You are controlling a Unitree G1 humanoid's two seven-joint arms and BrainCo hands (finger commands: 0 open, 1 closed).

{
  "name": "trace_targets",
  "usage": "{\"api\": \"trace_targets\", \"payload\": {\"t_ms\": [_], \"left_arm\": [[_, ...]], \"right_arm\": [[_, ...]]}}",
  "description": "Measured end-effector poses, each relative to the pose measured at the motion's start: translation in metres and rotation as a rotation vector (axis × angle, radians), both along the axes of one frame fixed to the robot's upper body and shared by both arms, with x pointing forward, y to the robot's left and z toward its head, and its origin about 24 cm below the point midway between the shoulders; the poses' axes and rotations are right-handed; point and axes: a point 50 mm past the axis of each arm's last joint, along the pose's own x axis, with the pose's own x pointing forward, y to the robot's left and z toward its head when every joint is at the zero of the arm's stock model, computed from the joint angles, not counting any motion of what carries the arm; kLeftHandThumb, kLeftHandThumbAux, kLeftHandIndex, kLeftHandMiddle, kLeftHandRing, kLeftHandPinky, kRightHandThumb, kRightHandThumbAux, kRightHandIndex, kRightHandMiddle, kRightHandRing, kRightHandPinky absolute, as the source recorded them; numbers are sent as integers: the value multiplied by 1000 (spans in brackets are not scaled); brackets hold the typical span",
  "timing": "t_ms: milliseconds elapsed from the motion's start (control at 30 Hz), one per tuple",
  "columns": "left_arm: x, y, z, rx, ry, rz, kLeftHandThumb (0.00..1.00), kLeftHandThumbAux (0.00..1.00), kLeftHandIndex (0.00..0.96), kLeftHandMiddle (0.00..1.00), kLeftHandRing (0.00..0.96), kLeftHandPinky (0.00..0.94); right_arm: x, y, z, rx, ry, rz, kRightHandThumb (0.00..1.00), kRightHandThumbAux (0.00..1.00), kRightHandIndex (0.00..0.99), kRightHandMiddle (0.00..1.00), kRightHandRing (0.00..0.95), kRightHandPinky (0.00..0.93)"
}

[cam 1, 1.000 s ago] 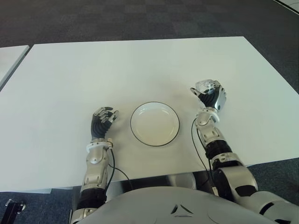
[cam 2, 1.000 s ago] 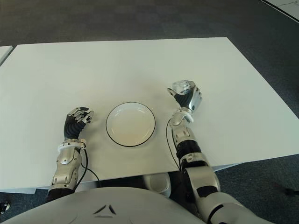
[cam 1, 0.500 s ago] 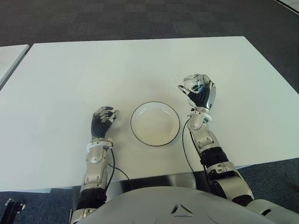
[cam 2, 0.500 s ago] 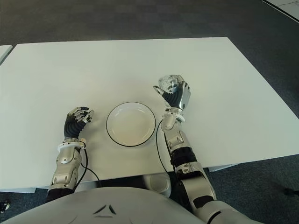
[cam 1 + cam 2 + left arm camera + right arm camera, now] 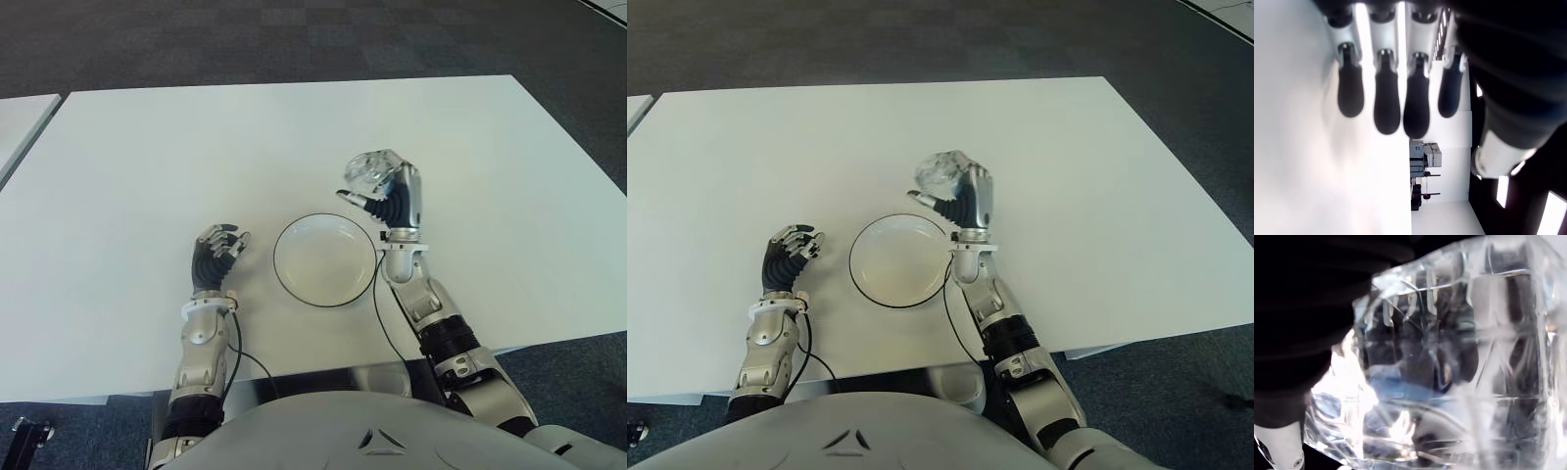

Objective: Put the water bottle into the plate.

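My right hand [image 5: 384, 194] is shut on a clear plastic water bottle [image 5: 369, 168], held above the table just past the far right rim of the plate. The bottle [image 5: 1449, 357] fills the right wrist view, its ribbed clear wall right against the camera. The white plate [image 5: 324, 260] with a thin dark rim lies on the white table [image 5: 245, 147] between my two hands and holds nothing. My left hand [image 5: 214, 253] shows to the left of the plate, fingers relaxed and holding nothing [image 5: 1386, 93].
The table's front edge runs just below the plate. A second white table [image 5: 20, 122] shows at the far left. Dark carpet [image 5: 294, 39] lies beyond the far edge.
My right hand has carried the bottle leftward from the plate's right side to over its far right rim. The left hand has not moved.
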Motion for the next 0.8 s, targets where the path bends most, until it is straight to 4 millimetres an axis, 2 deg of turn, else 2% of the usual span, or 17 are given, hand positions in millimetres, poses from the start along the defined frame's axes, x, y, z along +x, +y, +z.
{"api": "trace_targets", "payload": {"t_ms": [133,333,800], "left_arm": [[0,0,0,-5,2,-1,704,720,435,610,593,573],[0,0,0,4,3,-2,703,720,435,612,595,573],[1,1,-1,1,9,-1,704,720,435,605,589,564]], "right_arm": [[-7,12,0,-24,-12,150,698,730,437,899,895,886],[-11,16,-3,-86,-18,285,697,730,436,899,895,877],[-31,35,-33,-404,236,568,705,725,438,871,863,849]]}}
